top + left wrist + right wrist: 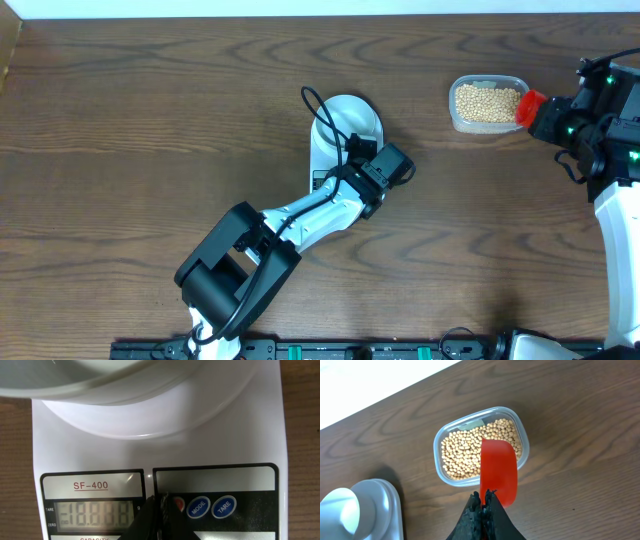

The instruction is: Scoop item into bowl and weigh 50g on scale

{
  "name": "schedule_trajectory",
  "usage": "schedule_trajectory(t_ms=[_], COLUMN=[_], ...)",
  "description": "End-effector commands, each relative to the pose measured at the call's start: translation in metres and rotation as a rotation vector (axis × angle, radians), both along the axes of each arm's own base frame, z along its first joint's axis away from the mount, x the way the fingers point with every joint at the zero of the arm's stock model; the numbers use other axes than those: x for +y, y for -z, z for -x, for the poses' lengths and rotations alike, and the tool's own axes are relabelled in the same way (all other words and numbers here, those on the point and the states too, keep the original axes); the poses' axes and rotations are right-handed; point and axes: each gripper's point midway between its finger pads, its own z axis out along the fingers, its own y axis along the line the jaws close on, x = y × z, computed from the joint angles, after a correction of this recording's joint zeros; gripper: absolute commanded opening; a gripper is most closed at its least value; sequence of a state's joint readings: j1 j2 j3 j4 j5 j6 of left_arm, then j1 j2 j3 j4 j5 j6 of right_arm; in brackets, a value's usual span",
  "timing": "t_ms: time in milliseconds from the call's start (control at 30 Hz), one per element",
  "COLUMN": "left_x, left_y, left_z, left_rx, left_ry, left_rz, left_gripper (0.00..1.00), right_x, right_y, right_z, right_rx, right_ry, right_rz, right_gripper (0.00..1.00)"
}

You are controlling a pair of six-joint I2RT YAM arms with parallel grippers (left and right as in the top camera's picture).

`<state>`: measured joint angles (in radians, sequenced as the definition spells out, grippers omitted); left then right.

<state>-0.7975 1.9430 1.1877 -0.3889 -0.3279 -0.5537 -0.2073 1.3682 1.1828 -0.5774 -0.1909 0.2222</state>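
A dark wood-grain bench (150, 120) fills the overhead view, with a white strip (300, 8) along its far edge. Near the middle sits the scale (160, 450), and the bowl (75, 380) stands on its platform at the end away from the display (95, 514). The display has all its digit segments lit. To its right are a red button (178, 505) and two blue ones marked MODE (198, 507) and TARE (223, 507).

The left arm reaches in from the bench's near edge, slanting up to the scale. The left end effector (163, 497) has its fingers pressed together with nothing between them. The tips are on the control panel just beside the red button and partly cover it.

The beans (462, 455) lie in a clear tub (436, 450), well to the right of the scale on the far side of the bench.

The right end effector (484, 495) is clamped on the handle of a red scoop (498, 472). The scoop's cup hangs over the right part of the tub and hides some beans. Whether it touches them cannot be told. In the right wrist view, the scale and bowl show at the lower left, apart from the tub.
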Motion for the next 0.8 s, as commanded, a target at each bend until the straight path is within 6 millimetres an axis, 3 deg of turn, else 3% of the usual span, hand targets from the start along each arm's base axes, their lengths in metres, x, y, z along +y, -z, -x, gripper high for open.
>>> schedule_trajectory(t_ms=[0,767], left_x=[0.0106,0.0032], left_y=[0.0250,0.0246], left_z=[0.0083,0.0098], left_rx=[0.056,0.051], left_ry=[-0.011,0.013], left_rz=[-0.046,-0.035], left_gripper=[0.07,0.07], right_x=[0.0025,0.0023], right_y=[-0.0064,-0.0063], right_z=[-0.0033,-0.0035], right_rx=[-0.015,-0.015], right_ry=[-0.021,-0.021], right_rz=[0.006,0.008], right_gripper=[0.01,0.01])
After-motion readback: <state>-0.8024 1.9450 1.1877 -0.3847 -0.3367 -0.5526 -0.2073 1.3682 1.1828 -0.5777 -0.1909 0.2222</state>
